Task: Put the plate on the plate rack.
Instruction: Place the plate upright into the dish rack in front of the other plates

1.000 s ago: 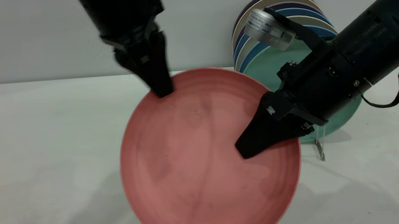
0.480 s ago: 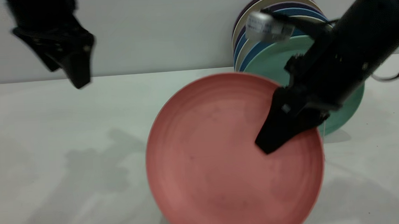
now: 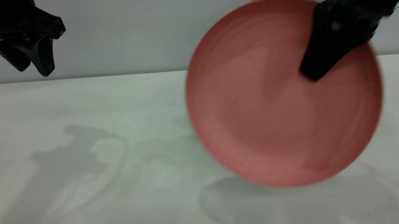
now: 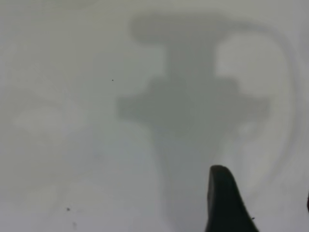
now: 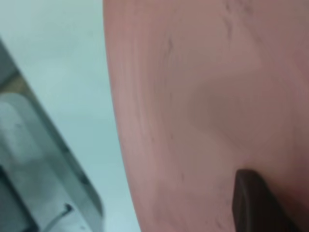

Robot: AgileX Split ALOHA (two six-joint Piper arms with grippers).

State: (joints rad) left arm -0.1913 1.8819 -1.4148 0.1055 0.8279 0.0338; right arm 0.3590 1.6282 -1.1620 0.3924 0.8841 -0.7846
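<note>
Since half a second ago, the plate (image 3: pixel 284 94) has been lifted up off the tabletop (image 3: pixel 84 131) and carried farther to the right, and the left hand (image 3: pixel 34 64) has been pulled a little farther back to the top left corner.

At the far left of the exterior view, the left hand is held high above the tabletop. Its two black fingers are spread apart, and nothing is held between them. In the left wrist view, only one dark fingertip (image 4: pixel 224 200) and the arm's shadow on the bare tabletop can be seen.

Farther right, the pink plate is held up in the air, almost on its edge, with its hollow side turned to the camera. A round shadow is thrown on the tabletop under it.

At the top right, the plate's rim is gripped by the right hand (image 3: pixel 320 68). One black finger (image 5: pixel 256 203) is pressed flat on the plate's face.
</note>
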